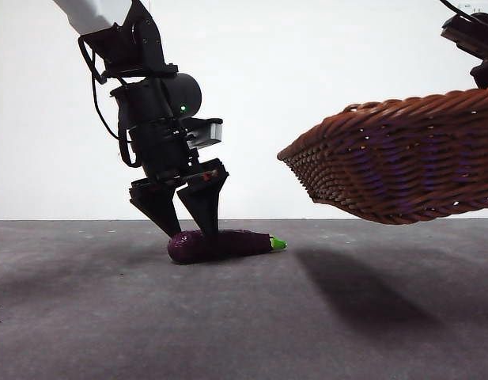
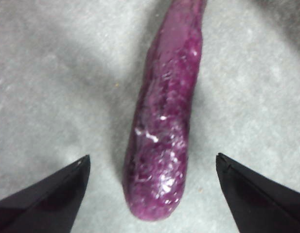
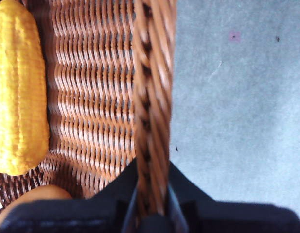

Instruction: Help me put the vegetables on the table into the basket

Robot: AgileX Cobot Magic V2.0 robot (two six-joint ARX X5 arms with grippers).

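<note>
The pick-up of the eggplant [image 1: 224,245] is judged to be in hand. The left gripper [image 1: 188,233] is lowered over its blunt end on the table [image 1: 109,317], jaws spread apart on either side. The basket [image 1: 402,158] is held tilted in the air, its rim pinched in the right gripper [image 3: 152,204]. Next, a closing of the jaws on the eggplant is called for, then a lift toward the basket. 1 eggplant is counted on the table; 1 yellow corn piece [image 3: 18,87] and part of 1 tan item [image 3: 33,199] are seen inside 1 basket.
</note>
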